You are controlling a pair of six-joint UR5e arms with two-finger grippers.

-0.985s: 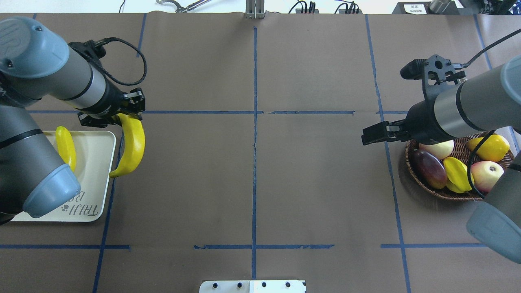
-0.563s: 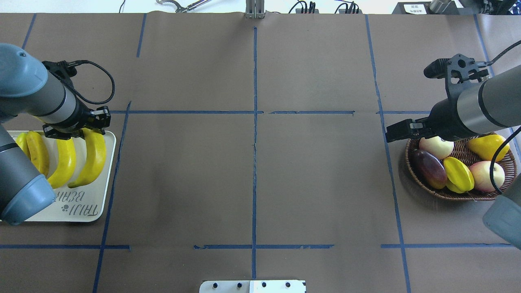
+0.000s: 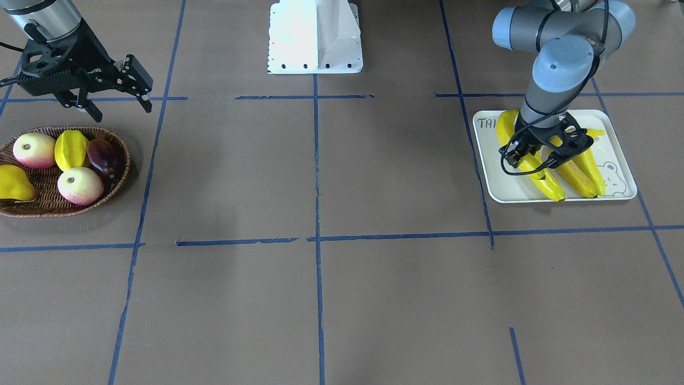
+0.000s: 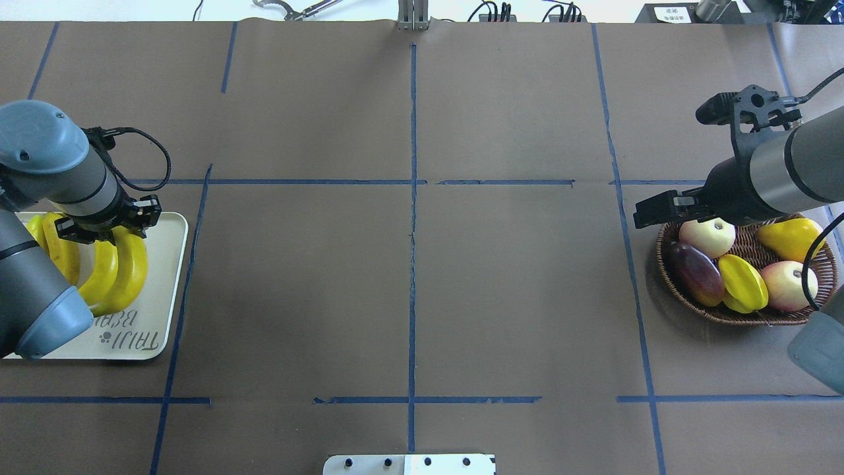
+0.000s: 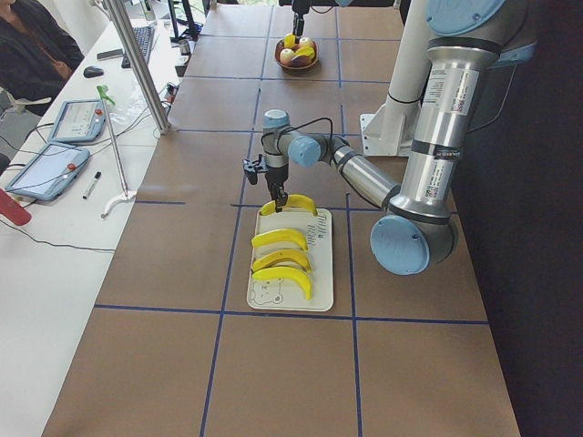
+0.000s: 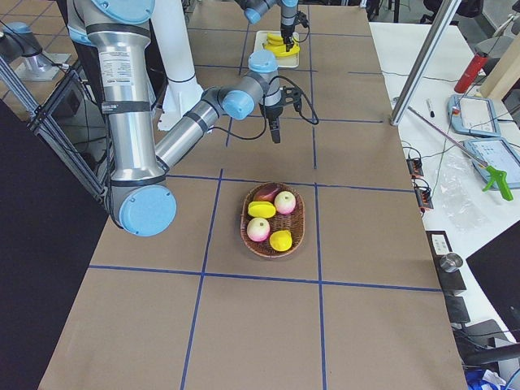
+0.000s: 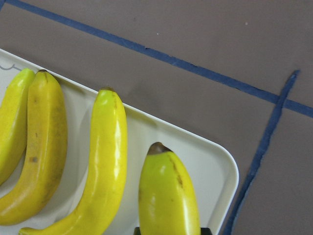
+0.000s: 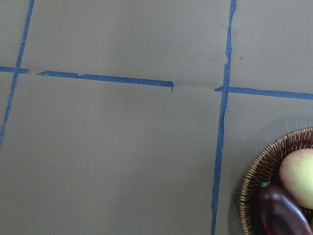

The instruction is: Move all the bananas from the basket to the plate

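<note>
1. Your left tool (image 4: pixel 109 231) is clenched on the stem end of the fourth banana (image 7: pixel 168 196). The wrist view shows only a dark sliver of the jaws beneath the fruit, so I judge the hold from how centred it sits.
2. That banana lies straight under the tool, just above the plate (image 4: pixel 165 284). Its long axis runs from the far rim toward the lettered end. It is parallel to the other three bananas (image 7: pixel 105 161) and close beside the nearest one, on the side toward the middle of the bench (image 4: pixel 409 297).
3. The next move, as I read it, is a release and a straight lift. A sideways pull would drag the fruit toward the rim corner just beside its stem.
4. Your right tool (image 3: pixel 124 113) is spread and empty, hanging over bare bench just beside the basket (image 4: pixel 745 315). The basket holds only other fruit (image 4: pixel 742 284) (no banana that I can see). The left arm is the one at the plate, and the right has nothing left to fetch.
5. The overhead view hides the hold under the wrist. The wrist view shows the stem tip inside the rim. The left side view shows all four bananas in a row, and the front view shows the right tool's fingers apart.
</note>
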